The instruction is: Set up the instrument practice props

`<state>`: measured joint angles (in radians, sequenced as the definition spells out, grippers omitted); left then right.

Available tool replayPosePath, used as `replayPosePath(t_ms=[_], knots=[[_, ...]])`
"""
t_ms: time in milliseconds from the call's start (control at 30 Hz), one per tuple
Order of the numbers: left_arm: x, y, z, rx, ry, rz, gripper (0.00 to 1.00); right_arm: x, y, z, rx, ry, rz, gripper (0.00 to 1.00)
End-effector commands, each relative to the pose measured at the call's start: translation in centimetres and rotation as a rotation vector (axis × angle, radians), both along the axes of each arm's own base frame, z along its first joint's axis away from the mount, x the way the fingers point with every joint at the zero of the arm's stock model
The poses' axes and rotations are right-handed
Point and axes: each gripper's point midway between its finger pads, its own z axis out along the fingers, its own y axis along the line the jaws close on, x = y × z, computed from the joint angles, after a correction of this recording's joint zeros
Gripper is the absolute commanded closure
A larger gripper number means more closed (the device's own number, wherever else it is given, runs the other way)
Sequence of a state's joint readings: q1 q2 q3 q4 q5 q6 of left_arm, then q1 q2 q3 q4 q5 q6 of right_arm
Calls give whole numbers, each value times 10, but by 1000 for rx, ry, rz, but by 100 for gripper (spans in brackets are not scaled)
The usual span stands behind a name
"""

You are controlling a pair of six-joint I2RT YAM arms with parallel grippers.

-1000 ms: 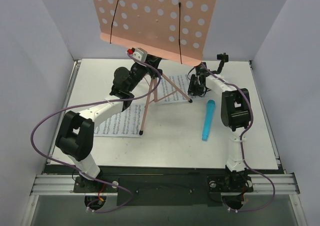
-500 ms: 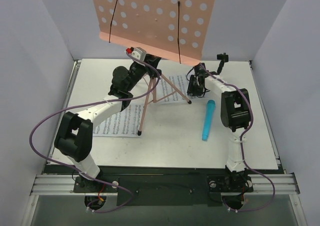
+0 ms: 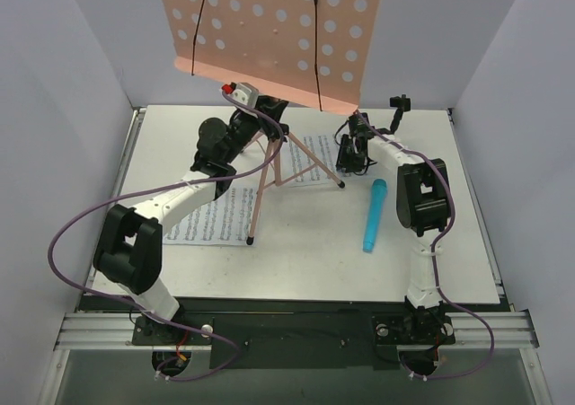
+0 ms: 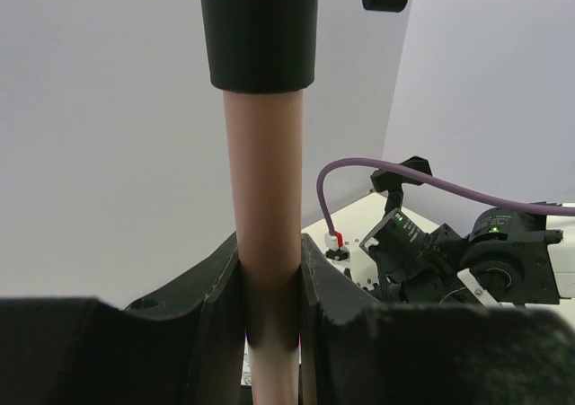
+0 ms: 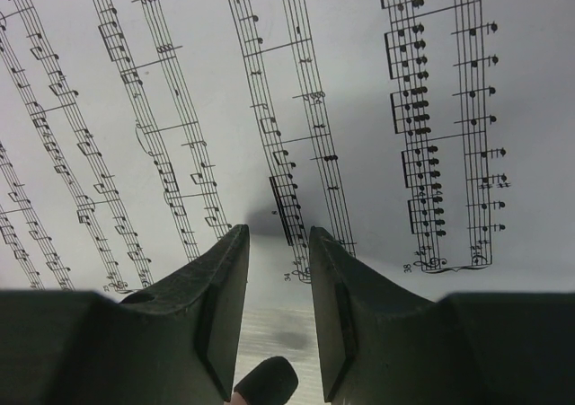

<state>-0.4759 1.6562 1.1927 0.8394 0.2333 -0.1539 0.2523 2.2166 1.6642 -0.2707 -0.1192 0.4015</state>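
The pink perforated music stand (image 3: 269, 28) stands at the back of the table on thin tripod legs (image 3: 259, 194). My left gripper (image 3: 267, 122) is shut on its pink pole (image 4: 267, 198), just under a black collar (image 4: 260, 28). One sheet-music page (image 3: 310, 158) lies under the stand's right leg, another (image 3: 211, 216) at the front left. My right gripper (image 3: 350, 161) points down over the right page (image 5: 180, 91), its jaws mostly shut. A black-capped leg foot (image 5: 266, 382) shows low between its fingers. The blue microphone (image 3: 374, 215) lies flat. The black mic stand (image 3: 398, 107) stands at the back right.
White table (image 3: 305, 261) enclosed by pale walls on the left, back and right. Purple cables (image 3: 81, 225) loop off both arms. The right arm's elbow (image 3: 422, 194) sits just right of the microphone.
The stand's desk and front leg foot have shifted slightly left, with my left arm moving the same way. The right gripper has barely moved.
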Motion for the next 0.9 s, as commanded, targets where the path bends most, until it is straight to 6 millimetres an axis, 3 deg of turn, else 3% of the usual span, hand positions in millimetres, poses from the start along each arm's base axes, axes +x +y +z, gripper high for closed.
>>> replayPosePath(t_ms=[0, 300, 500, 867], knots=[[-90, 52, 181, -271, -491, 5, 100, -68, -10, -49, -79, 269, 28, 70], [-91, 54, 182, -243, -506, 13, 100, -84, -8, -46, -87, 287, 24, 71], [-89, 58, 185, -232, -508, 20, 100, -118, -15, -56, -76, 328, -2, 71], [-86, 75, 191, -187, -518, 50, 100, -160, -22, -58, -61, 342, -33, 71]])
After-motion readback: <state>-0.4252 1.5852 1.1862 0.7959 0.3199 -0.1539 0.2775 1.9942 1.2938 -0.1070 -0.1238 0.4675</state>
